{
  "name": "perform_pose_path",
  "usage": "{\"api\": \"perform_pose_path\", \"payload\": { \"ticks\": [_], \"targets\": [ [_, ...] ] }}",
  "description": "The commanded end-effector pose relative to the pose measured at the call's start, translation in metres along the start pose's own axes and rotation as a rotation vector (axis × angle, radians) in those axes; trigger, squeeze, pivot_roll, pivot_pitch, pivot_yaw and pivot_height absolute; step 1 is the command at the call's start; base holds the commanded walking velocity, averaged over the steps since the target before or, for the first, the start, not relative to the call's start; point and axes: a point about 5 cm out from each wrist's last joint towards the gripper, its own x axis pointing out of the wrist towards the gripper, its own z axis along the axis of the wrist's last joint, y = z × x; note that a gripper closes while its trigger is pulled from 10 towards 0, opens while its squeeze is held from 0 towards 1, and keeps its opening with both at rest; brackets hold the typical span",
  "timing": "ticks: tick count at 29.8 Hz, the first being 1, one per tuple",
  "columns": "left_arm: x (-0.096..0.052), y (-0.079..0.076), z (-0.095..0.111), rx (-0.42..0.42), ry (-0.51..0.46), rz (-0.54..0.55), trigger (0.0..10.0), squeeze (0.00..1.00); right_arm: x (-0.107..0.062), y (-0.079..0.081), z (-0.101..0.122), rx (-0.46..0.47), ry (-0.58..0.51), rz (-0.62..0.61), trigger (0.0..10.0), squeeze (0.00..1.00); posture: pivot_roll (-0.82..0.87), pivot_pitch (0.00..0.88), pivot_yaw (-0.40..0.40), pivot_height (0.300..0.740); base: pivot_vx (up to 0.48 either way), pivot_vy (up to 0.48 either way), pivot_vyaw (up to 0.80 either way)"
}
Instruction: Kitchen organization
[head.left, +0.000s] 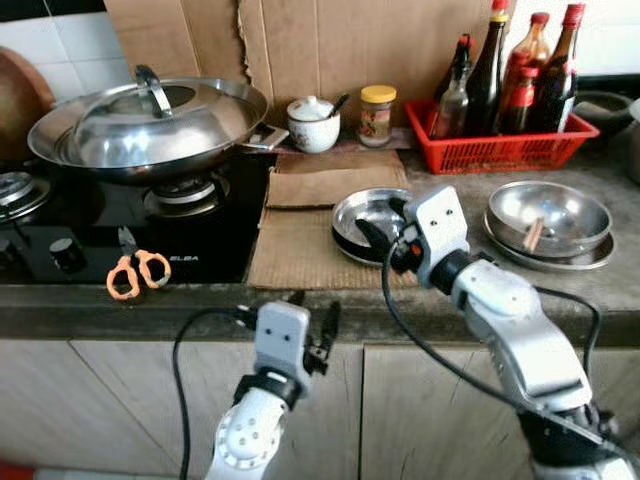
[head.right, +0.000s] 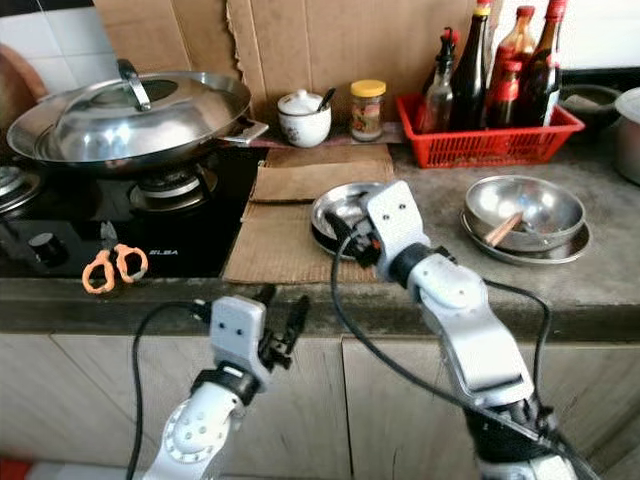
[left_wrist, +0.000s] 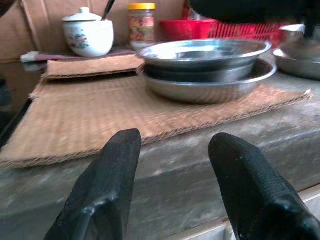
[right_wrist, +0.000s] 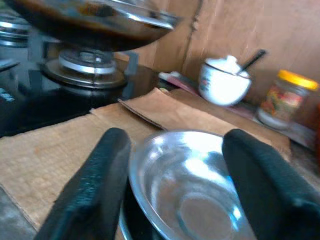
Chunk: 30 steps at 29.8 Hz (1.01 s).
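**Right pincer over the steel plates**

The right pincer (head.left: 385, 228) hovers open above the stacked plates (head.left: 362, 212), which sit on the cardboard (head.left: 300, 245) on the counter (head.left: 600, 285) beside the stove (head.left: 215, 235). The left pincer (head.left: 318, 325) is held open in front of the counter's edge.

A lived-in home kitchen. A lidded steel wok (head.left: 150, 125) sits on a black glass gas hob (head.left: 200, 235) set into a worn grey stone counter (head.left: 440, 295). A red plastic basket (head.left: 500, 148) holds dark sauce bottles (head.left: 505, 70), beside stacked steel bowls (head.left: 548, 218) (cardboard sheets (head.left: 320, 240) line counter and wall).
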Motion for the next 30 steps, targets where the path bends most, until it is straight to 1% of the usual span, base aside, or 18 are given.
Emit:
{"api": "perform_pose_path", "payload": {
  "ticks": [1, 2, 3, 4, 8, 12, 15, 17, 21, 26, 27, 30],
  "targets": [
    [-0.002, 0.003, -0.001, 0.001, 0.007, 0.011, 10.0, 0.00, 0.006, 0.004, 0.003, -0.026, 0.021, 0.046, 10.0, 1.00, 0.04, 0.000, 0.004, 0.740, 0.000, 0.000, 0.00],
    [-0.002, 0.003, -0.001, 0.002, 0.007, 0.014, 10.0, 0.00, 0.009, 0.002, 0.004, -0.044, 0.036, 0.059, 10.0, 0.00, 0.04, 0.000, 0.002, 0.740, 0.000, 0.000, 0.00],
    [-0.002, 0.003, -0.001, 0.002, 0.007, 0.014, 10.0, 0.00, 0.009, 0.002, 0.004, -0.044, 0.036, 0.059, 10.0, 0.00, 0.04, 0.000, 0.002, 0.740, 0.000, 0.000, 0.00],
    [-0.003, 0.003, -0.001, 0.000, 0.007, 0.018, 10.0, 0.00, 0.013, -0.001, 0.005, -0.068, 0.056, 0.085, 10.0, 0.00, 0.04, 0.000, 0.000, 0.740, 0.000, 0.000, 0.00],
    [-0.002, 0.002, -0.002, 0.000, 0.008, 0.019, 10.0, 0.00, 0.017, -0.005, 0.007, -0.107, 0.091, 0.127, 10.0, 0.00, 0.04, 0.000, -0.004, 0.740, 0.000, 0.000, 0.00],
    [-0.002, 0.000, -0.002, -0.005, 0.010, 0.020, 10.0, 0.00, 0.023, -0.012, 0.002, -0.206, 0.189, 0.145, 10.0, 0.00, 0.04, 0.004, -0.010, 0.740, 0.000, 0.000, 0.00],
    [-0.002, 0.000, -0.002, -0.007, 0.008, 0.020, 10.0, 0.00, 0.025, -0.014, -0.001, -0.210, 0.211, 0.138, 10.0, 0.00, 0.04, 0.004, -0.010, 0.740, 0.000, 0.000, 0.00],
    [-0.002, -0.002, -0.002, -0.010, 0.007, 0.020, 10.0, 0.00, 0.026, -0.017, -0.006, -0.220, 0.259, 0.148, 10.0, 0.00, 0.04, 0.007, -0.013, 0.740, 0.000, 0.000, 0.00],
    [-0.003, -0.001, -0.002, -0.007, 0.011, 0.026, 10.0, 0.00, 0.027, -0.022, -0.009, -0.239, 0.303, 0.134, 10.0, 0.00, 0.04, 0.007, -0.013, 0.740, 0.000, 0.000, 0.00],
    [-0.003, -0.001, -0.002, -0.007, 0.011, 0.027, 10.0, 0.00, 0.029, -0.027, -0.011, -0.257, 0.324, 0.125, 10.0, 0.00, 0.04, 0.010, -0.014, 0.740, 0.000, 0.000, 0.00],
    [-0.003, -0.001, -0.002, -0.008, 0.010, 0.027, 10.0, 0.00, 0.030, -0.030, -0.012, -0.262, 0.334, 0.104, 10.0, 0.00, 0.04, 0.011, -0.013, 0.740, 0.000, 0.000, 0.00],
    [-0.003, -0.002, -0.002, -0.011, 0.007, 0.025, 10.0, 0.00, 0.029, -0.034, -0.013, -0.284, 0.361, 0.091, 10.0, 0.00, 0.04, 0.012, -0.012, 0.740, 0.000, 0.000, 0.00]
  ]
}}
